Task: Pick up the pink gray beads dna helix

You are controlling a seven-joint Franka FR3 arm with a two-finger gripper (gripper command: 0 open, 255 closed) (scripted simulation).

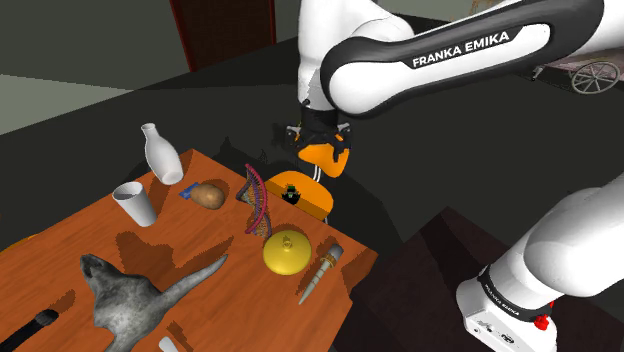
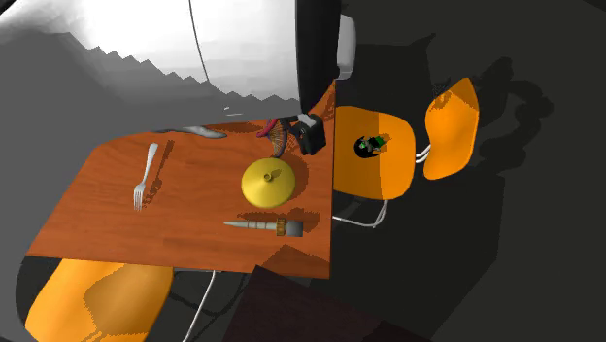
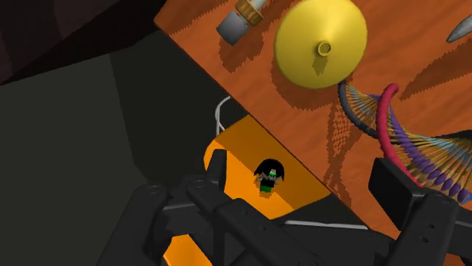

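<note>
In the shoulder view one wooden table (image 1: 60, 250) carried one white bottle (image 1: 160, 152), one white cup (image 1: 135, 204), one brown potato-like lump (image 1: 208, 195), one grey animal figure (image 1: 130, 295), one yellow domed lid (image 1: 287, 250), one brush-like tool (image 1: 320, 270) and one DNA helix model (image 1: 257, 200). The helix stood on edge at 11 o'clock from the lid. At its 3 o'clock, one orange chair (image 1: 318, 203) bore one small black-and-green figure (image 1: 291, 192). The arm arched from the stand at 4 o'clock over to the table's edge, wrist downward, with the gripper (image 1: 318, 140) above the chair.

In the second exterior view I counted one fork (image 2: 144, 177) and two orange chairs, one beside the table and another (image 2: 97, 296) at 7 o'clock. The helix lay at 12 o'clock from the lid, with the gripper just beside it at 3 o'clock.

In the wrist view the gripper's two fingers (image 3: 397, 185) stood wide apart, holding nothing. The helix's one pink and one grey strand lay just beside one finger, outside the gap.
</note>
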